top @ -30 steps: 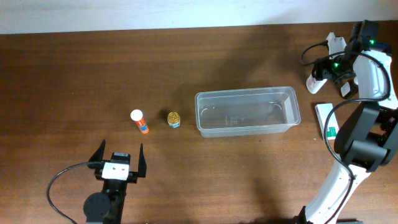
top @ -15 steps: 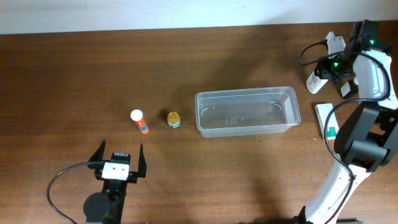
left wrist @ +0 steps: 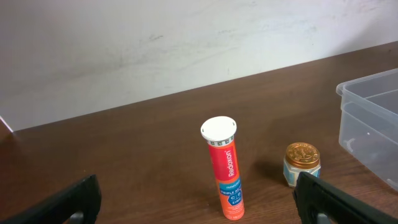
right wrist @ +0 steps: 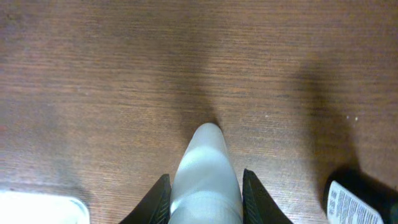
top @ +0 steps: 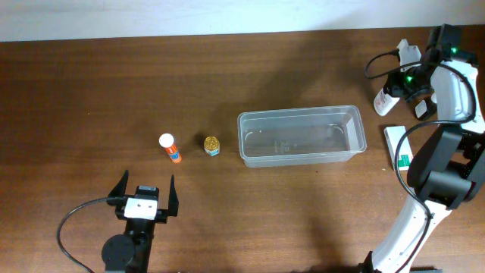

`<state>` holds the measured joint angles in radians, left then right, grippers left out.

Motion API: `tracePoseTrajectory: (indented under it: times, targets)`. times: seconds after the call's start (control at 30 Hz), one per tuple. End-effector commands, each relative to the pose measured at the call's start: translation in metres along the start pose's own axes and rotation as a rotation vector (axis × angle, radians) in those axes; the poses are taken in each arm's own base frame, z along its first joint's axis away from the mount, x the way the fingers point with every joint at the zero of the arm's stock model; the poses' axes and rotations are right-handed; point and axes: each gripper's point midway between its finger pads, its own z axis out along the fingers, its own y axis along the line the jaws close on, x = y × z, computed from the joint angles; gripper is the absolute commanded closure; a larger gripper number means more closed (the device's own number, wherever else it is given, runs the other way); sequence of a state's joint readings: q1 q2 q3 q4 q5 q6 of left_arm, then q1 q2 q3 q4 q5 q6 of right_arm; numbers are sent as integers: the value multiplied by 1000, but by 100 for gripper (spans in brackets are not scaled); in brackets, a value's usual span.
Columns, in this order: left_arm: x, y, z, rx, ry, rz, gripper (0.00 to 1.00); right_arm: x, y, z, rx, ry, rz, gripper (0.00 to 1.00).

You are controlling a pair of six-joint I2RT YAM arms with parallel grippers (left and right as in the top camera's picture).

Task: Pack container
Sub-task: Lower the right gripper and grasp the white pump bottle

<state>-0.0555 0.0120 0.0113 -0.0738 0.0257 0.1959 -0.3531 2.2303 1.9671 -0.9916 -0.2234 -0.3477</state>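
You're looking at exactly one container (top: 301,135) here. The small stuff is coming in singles too: you're seeing one tube (top: 170,149), one jar (top: 212,145), one bottle (top: 383,100), one box and one dark item, so that's adding up to five small items. Grippers are showing up as a pair, one left gripper (top: 146,182) and one right gripper (right wrist: 205,199), and you're working with one table (top: 91,91).

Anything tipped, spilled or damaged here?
Nothing stands out. The tube and jar stand upright, the container sits flat and empty, and the right gripper grips a white bottle at the table's far right.
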Motion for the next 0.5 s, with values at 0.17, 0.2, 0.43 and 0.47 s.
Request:
tracePoseTrajectory:
  times: [0.17, 0.2, 0.43, 0.47]
  targets:
    - [2, 2, 0, -9, 4, 15, 1, -28, 16, -66, -43, -60, 75, 75]
    - [2, 2, 0, -9, 4, 15, 1, -30, 18, -77, -43, -60, 105, 74]
    - [2, 2, 0, -9, 4, 15, 1, -22, 38, -143, -58, -27, 208, 71]
    - [2, 2, 0, -9, 5, 15, 1, -20, 42, -153, -59, -26, 218, 72]
